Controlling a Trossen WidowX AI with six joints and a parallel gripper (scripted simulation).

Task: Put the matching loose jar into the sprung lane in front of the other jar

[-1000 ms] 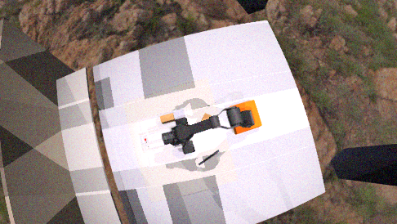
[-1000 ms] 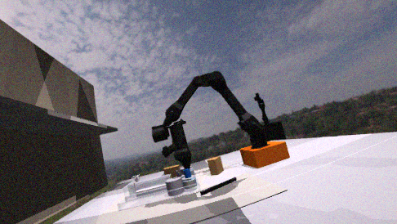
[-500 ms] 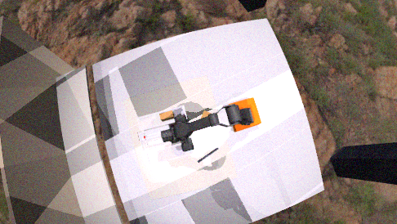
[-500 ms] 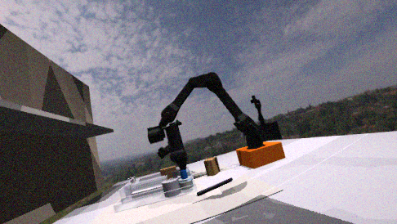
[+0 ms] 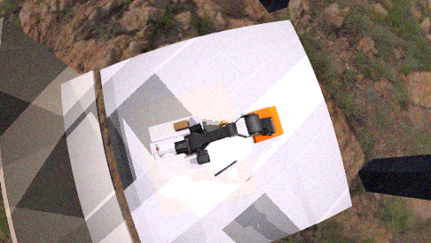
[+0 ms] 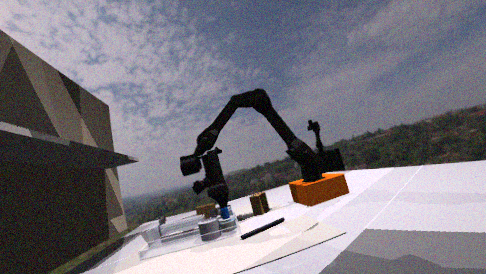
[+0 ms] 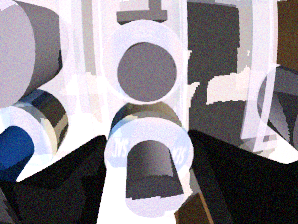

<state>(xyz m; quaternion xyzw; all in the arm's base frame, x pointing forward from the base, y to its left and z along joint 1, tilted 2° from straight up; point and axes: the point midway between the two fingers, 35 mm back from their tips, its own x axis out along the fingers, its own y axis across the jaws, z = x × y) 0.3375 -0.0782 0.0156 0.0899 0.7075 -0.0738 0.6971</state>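
My gripper is shut on a round jar with a pale rim, a dark grey centre and a blue-and-gold band, seen between the black fingers in the wrist view. A matching pale-rimmed jar stands in the clear-walled lane, directly beyond the held jar. The grey pusher plate is at its far side. The held jar is lined up with it and its rim looks slightly larger. Whether the two jars touch, and whether the held jar's base is on the lane floor, cannot be told. The front stop is hidden.
A blue-topped jar and a large grey jar stand left of the lane in the wrist view; a dark round jar is at the right. A wooden block and a black bar lie nearby.
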